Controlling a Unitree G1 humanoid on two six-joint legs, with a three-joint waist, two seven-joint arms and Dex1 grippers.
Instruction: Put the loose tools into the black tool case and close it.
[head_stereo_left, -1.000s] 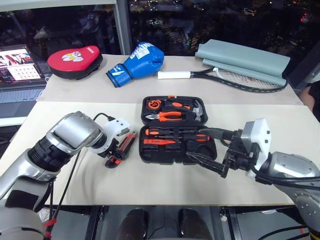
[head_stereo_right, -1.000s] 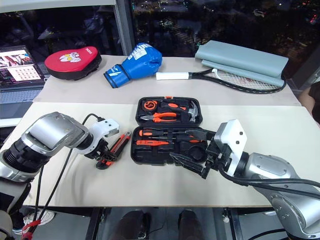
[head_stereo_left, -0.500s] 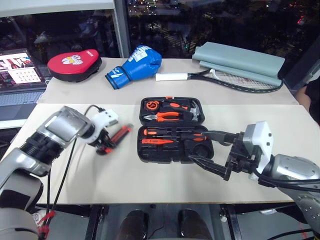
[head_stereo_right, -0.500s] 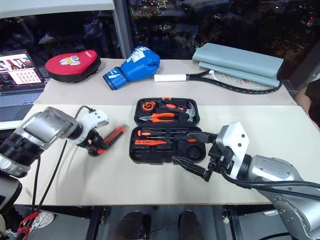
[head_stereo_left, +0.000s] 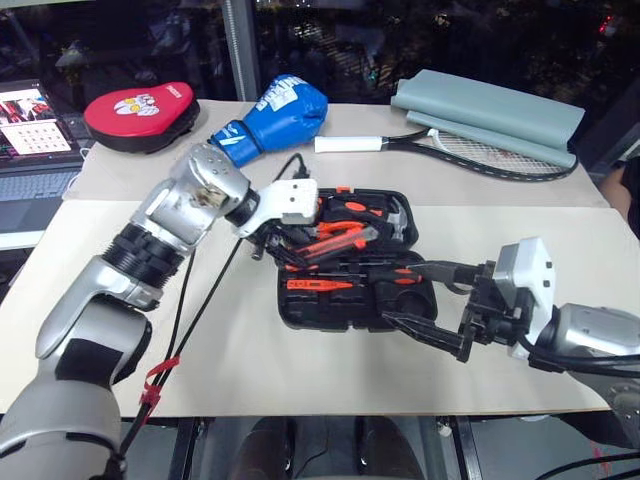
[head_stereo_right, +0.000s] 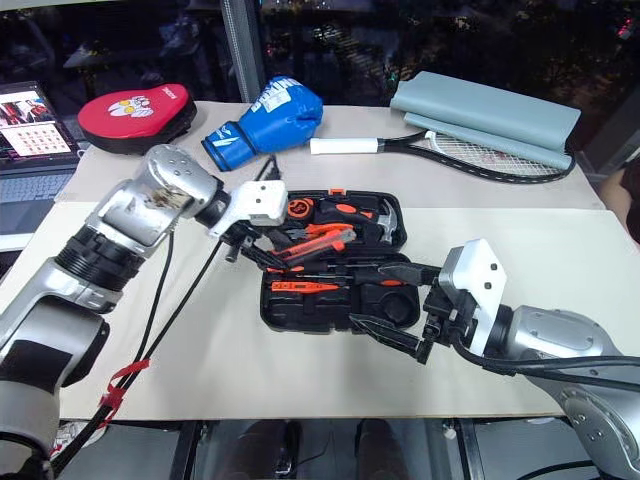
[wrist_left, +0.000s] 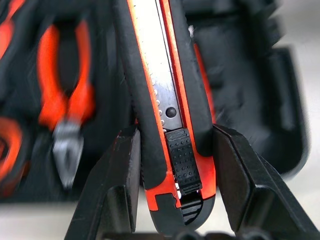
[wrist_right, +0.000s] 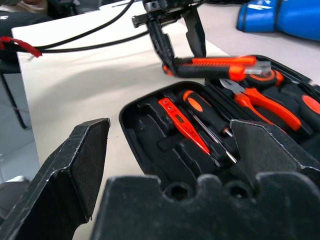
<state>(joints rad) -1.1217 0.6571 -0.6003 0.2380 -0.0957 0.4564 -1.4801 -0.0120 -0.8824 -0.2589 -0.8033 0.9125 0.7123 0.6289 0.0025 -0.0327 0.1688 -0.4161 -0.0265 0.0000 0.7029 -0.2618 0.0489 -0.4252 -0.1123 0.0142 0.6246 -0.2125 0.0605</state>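
Utility knife, orange and black, was pinched by its butt end between the two black fingers of the left gripper, hanging in the air over the black tool case, roughly above the line where the two halves meet. From the left wrist camera you could see the slider and the metal strip running down the knife body, with the pliers blurred underneath.

Inside the case, the half nearer the robot had a black-and-orange screwdriver and a slim orange tester screwdriver lying side by side in their slots. The far half held the pliers, a hammer and what looked like a tape measure, though that one was partly hidden behind the gripper so I'm not sure.

Right gripper sat just off the case's near right corner, jaws spread wide apart with nothing between them.

Beyond the case sat a blue boxing glove, a red punch pad and a tennis racket.
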